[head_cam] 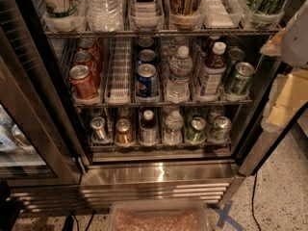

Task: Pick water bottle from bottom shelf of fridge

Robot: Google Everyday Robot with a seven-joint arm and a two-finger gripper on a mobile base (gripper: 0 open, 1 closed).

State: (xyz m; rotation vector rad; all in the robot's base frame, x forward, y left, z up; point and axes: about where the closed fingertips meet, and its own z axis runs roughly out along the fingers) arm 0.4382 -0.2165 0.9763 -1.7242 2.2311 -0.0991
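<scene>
The fridge (159,174) stands open. The water bottle (173,126) stands upright on the bottom shelf (159,147), just off centre toward 5 o'clock. A dark-liquid bottle (148,126) is just beside it at its 9 o'clock and a green can (196,130) at its 3 o'clock. A pale grey bulk of the arm (296,37) shows, at the frame's 2 o'clock edge (well apart from the bottle). The gripper lies in view at the right edge, spread open.

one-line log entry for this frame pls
phase: pre-grasp | gripper: right edge, outside fridge | water bottle: upright, bottom shelf, between dark bottle and green can | grasped: no
</scene>
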